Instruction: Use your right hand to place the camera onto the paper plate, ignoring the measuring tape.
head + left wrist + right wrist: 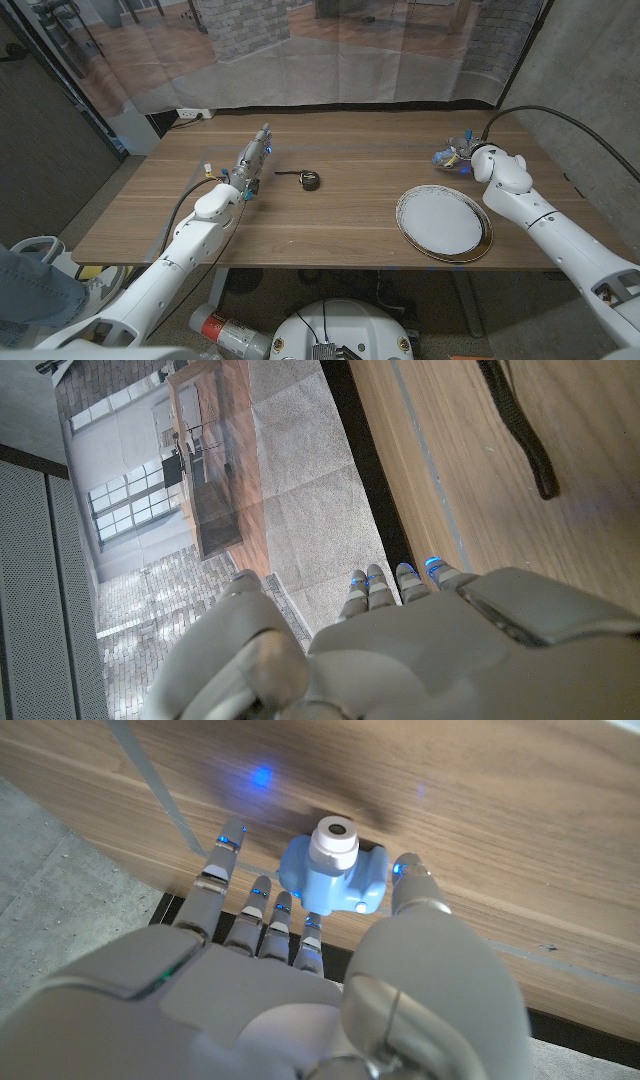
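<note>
A small light-blue camera (335,875) with a white lens sits on the wooden table near its far right corner (446,157). My right hand (464,156) reaches over it. In the right wrist view, that hand (300,990) has its fingers (262,900) on one side of the camera and its thumb (412,885) close on the other, fingers apart. The paper plate (443,222) lies nearer the front edge, just left of my right forearm. A black measuring tape (311,181) with a strap (525,430) lies mid-table. My left hand (250,165) stretches out straight, holding nothing (420,630).
The table's far edge runs just behind the camera, with a dark gap and a curtain beyond. The table's right edge (575,190) passes under my right arm. Bare wood lies between the tape and the plate.
</note>
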